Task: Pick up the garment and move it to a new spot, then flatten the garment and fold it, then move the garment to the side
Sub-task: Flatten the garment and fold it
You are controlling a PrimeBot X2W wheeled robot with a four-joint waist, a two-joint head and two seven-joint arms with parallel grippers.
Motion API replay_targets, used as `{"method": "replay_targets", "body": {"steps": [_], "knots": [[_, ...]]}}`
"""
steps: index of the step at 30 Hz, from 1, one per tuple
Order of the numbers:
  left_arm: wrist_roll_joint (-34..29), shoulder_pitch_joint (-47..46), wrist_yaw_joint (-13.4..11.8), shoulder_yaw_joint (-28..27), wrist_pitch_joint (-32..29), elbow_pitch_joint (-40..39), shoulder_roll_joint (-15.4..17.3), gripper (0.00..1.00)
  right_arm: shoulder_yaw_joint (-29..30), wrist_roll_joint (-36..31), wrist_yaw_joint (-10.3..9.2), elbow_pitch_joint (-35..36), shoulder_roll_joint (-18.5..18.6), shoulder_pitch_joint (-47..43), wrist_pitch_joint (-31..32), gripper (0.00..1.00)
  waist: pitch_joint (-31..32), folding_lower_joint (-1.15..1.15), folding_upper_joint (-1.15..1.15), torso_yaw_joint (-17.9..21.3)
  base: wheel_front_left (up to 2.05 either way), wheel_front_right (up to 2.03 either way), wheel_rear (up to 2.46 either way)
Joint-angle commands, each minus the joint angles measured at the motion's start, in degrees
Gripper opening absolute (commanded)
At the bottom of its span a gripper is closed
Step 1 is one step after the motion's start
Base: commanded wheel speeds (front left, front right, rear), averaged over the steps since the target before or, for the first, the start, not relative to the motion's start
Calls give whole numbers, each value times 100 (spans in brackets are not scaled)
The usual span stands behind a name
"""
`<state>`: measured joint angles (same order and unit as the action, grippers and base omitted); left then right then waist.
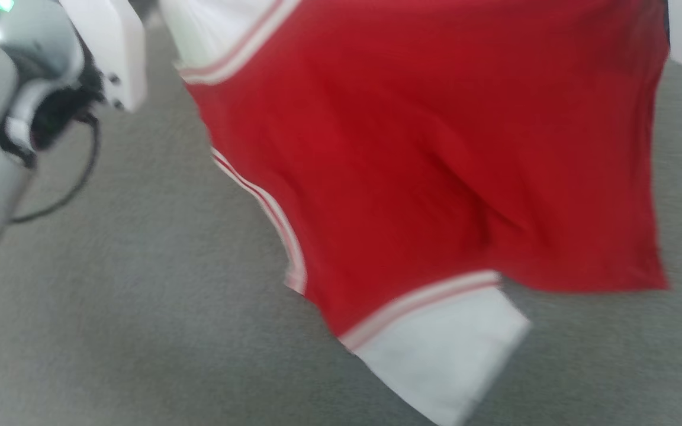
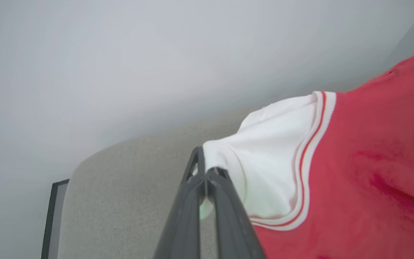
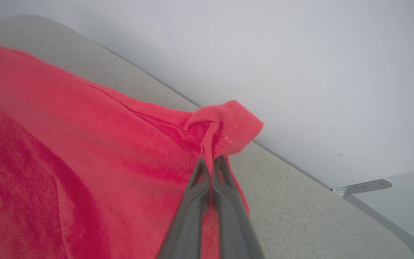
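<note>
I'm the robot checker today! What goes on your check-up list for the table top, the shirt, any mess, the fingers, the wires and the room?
Surface: grey cloth-covered table top.
Job's things: red jersey, held up and spread between both grippers; white sleeve shows at its lower corner; head view is blurred.
Clutter: nothing seen.
Grippers: left gripper, fingers shut on a white part of the jersey; right gripper, fingers shut on a red corner.
Cables: black cable loops beside the robot's left arm.
Surroundings: pale wall; metal bracket.
</note>
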<state>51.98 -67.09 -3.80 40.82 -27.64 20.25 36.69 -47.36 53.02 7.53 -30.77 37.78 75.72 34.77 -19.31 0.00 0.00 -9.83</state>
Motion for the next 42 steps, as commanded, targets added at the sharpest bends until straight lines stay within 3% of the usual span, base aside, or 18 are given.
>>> {"method": "replay_targets", "body": {"steps": [1,10,17,23,31,37,42], "knots": [[-104,-118,-53,-36,-30,2,75,0,24,55,-8,55,-1,69,-40,0,296,0,0,326,0,0,0],[-337,-873,-17,-71,-353,103,337,0,300,-27,-8,518,33,76,-121,0,648,0,0,805,0,0,0],[-487,-1340,5,-149,-71,592,163,0,567,-281,-8,305,-166,79,-352,0,655,0,0,1021,0,0,0],[-825,-1820,139,-156,777,1313,-81,0,766,-713,-9,-409,-598,357,-1002,0,420,0,0,1145,0,0,0],[-1360,-2680,9,-198,2227,2172,-491,0,830,-1470,-9,-1501,-1127,1074,-2227,0,30,0,0,1161,0,0,0],[-1820,-3398,-226,-261,3728,2757,-765,0,1085,-2424,-9,-2495,-1498,1783,-3783,0,-303,0,0,1095,0,0,0],[-1852,-3363,73,-193,4109,3274,-953,0,1055,-2880,-9,-3224,-1822,1839,-4103,0,-470,0,0,967,0,0,0]]}}
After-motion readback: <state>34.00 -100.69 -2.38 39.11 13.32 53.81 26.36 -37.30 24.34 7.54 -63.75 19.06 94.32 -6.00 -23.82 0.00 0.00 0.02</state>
